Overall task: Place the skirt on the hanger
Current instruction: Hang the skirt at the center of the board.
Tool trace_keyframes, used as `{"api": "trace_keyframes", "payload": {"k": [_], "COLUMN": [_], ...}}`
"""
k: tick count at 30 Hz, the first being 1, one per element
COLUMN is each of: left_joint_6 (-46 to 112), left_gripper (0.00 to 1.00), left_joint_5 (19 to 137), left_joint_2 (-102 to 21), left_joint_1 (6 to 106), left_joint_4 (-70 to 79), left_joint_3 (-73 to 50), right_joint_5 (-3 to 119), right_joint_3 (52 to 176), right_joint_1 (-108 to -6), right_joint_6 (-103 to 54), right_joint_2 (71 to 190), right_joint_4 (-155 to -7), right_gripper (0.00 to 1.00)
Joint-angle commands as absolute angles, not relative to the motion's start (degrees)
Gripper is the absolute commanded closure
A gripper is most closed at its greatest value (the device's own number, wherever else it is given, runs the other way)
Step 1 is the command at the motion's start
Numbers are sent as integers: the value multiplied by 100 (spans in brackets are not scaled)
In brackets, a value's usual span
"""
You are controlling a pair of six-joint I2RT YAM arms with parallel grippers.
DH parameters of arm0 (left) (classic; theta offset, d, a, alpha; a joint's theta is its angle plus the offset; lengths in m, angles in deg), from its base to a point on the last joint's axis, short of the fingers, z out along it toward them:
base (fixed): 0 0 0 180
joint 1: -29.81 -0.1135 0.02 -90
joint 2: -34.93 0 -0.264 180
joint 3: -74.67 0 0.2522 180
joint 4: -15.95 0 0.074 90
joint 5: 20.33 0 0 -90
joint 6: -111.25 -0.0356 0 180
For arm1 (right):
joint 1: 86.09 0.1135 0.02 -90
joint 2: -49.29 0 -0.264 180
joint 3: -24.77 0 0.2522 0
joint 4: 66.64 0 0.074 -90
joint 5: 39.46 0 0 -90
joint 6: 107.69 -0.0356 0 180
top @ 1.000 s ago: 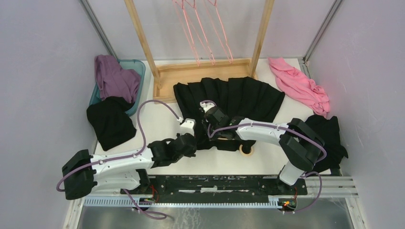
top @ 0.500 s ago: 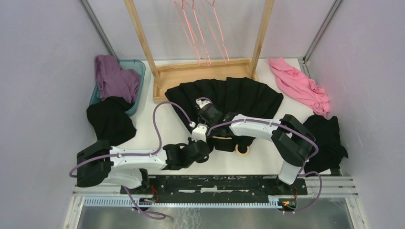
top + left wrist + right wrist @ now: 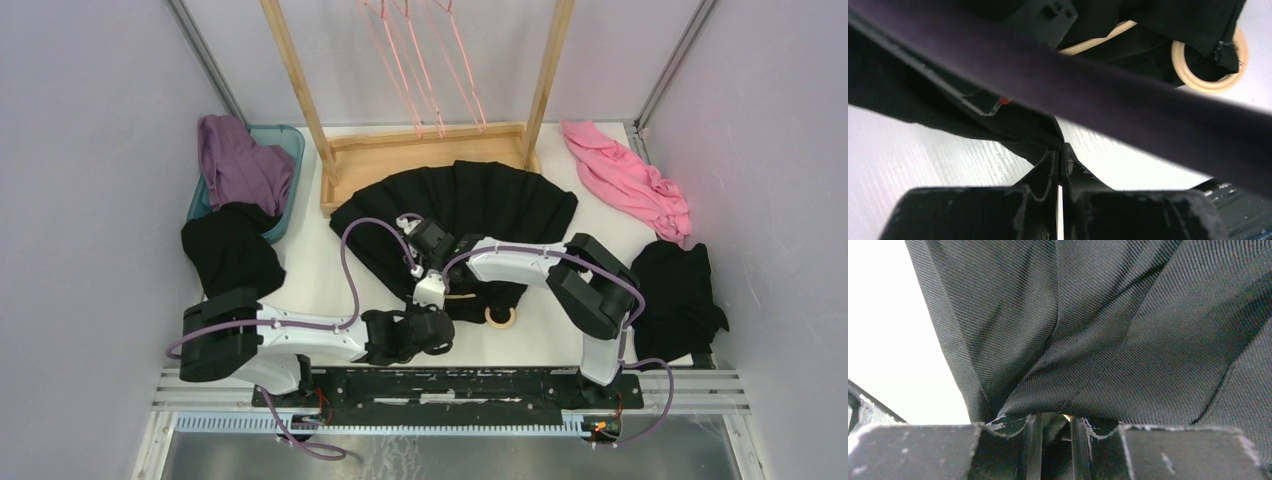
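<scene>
The black pleated skirt [image 3: 480,205] lies fanned out in the middle of the table, its waist toward me. The beige hanger [image 3: 499,317] lies at the waist; its round hook shows and its arms are mostly under the fabric. In the left wrist view the hook [image 3: 1208,70] sits up right. My left gripper [image 3: 440,318] is shut on the skirt's near edge [image 3: 1013,135], its fingers pinching the fabric [image 3: 1060,150]. My right gripper [image 3: 428,245] sits over the skirt's left part and is shut on a fold of skirt [image 3: 1108,340], with fabric between the fingers [image 3: 1053,427].
A wooden rack [image 3: 425,150] with thin pink wire hangers [image 3: 420,60] stands at the back. A teal bin [image 3: 285,150] with a purple garment [image 3: 235,160] and a plain black garment [image 3: 232,255] lie left. A pink garment [image 3: 625,180] and another black garment [image 3: 685,290] lie right.
My left arm has swung right and toward the near edge, drawing the skirt's waist along. My right gripper has shifted left. The skirt has spread wider and slid left.
</scene>
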State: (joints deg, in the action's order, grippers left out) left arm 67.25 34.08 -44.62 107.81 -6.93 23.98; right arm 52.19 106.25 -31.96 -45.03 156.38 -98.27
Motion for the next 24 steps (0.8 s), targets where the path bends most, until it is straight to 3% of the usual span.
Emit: {"api": "trace_keyframes", "payload": {"k": [1,11,24], "left_joint_6": [6381,6022,5451], "left_gripper": [97,97,95], "left_joint_5": [4001,3953,4285], "left_joint_2": [-4433,-4425,-4144], "left_joint_1": [11286,11550,11551], "left_joint_4": [480,668,1641], "left_joint_3": [1935,1732,2131], "right_joint_5": [5570,5930,7381], "right_joint_3": [11165,11317,11579], "right_joint_1": [-3004,-2860,-2854], "right_joint_6": [-4313,-3935,-3353], "right_joint_2": [15700,15561,15871], "right_joint_4": [-8411,-8362,-8242], "right_gripper": [99,99,99]}}
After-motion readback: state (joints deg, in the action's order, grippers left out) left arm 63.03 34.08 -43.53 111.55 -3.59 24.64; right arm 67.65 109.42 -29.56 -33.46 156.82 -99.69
